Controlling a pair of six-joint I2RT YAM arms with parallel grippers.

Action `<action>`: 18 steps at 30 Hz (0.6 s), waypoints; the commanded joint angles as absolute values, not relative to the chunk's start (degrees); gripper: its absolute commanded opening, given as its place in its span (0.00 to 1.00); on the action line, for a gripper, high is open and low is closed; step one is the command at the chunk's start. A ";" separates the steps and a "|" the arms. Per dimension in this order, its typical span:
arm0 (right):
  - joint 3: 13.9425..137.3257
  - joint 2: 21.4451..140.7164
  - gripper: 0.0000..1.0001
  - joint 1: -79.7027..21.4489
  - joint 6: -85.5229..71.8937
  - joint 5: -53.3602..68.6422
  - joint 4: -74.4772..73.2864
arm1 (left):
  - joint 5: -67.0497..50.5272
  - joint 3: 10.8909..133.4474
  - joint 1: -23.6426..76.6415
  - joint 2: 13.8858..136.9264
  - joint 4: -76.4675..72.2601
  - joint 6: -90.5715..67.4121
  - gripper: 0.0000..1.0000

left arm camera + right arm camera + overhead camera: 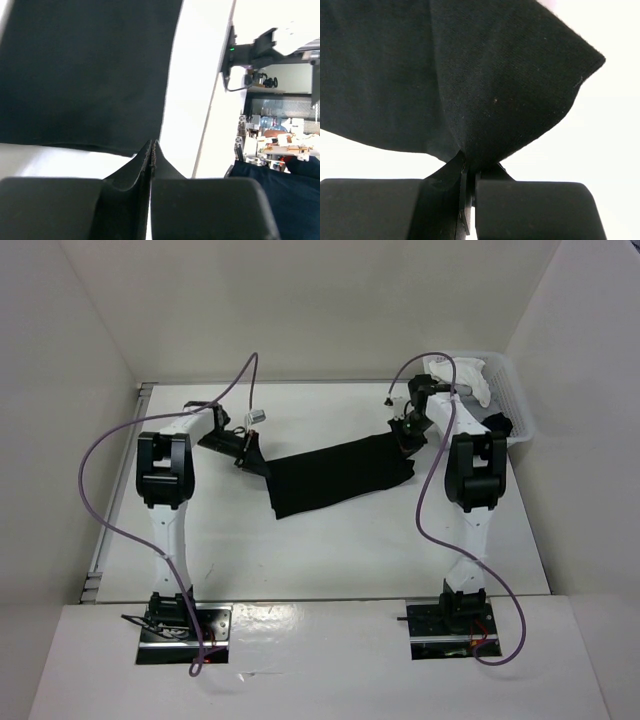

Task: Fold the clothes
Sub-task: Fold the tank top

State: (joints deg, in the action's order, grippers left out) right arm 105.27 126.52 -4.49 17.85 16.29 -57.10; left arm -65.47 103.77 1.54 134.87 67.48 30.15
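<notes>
— Where's your black top (335, 475)?
— Spread over the table (300, 550) between your two arms. Your right gripper (469, 167) is clamped on a bunched edge of it. Your left gripper (151, 147) has its jaws pressed together, with the top's corner right at the tips; I can't tell whether it's pinched.

Top (340, 475) — plain black throughout, no print or pattern. Table (300, 550): white, unmarked. Left arm (165, 515) and right arm (478, 530): white links, black joint housings. Left gripper (152, 146) and right gripper (468, 167): black. Cables (97, 480): purple. Basket (522, 410) — white, containing a white cloth (468, 375) and a dark item (497, 423).
</notes>
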 commanded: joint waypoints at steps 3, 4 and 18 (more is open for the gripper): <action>105.29 122.43 0.00 -5.97 18.02 13.89 -57.13 | -70.66 106.78 1.14 131.39 71.19 34.54 0.00; 106.16 122.43 0.00 -5.98 18.02 13.10 -57.13 | -70.66 108.01 1.14 133.48 71.80 34.54 0.00; 111.71 123.05 0.00 -10.02 16.96 6.95 -59.58 | -68.47 121.99 4.47 152.93 73.14 32.18 0.00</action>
State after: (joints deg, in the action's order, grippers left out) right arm 108.33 125.78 -9.45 17.54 9.13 -58.11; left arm -68.38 120.07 2.17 152.07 74.61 32.42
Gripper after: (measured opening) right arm 0.028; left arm 0.001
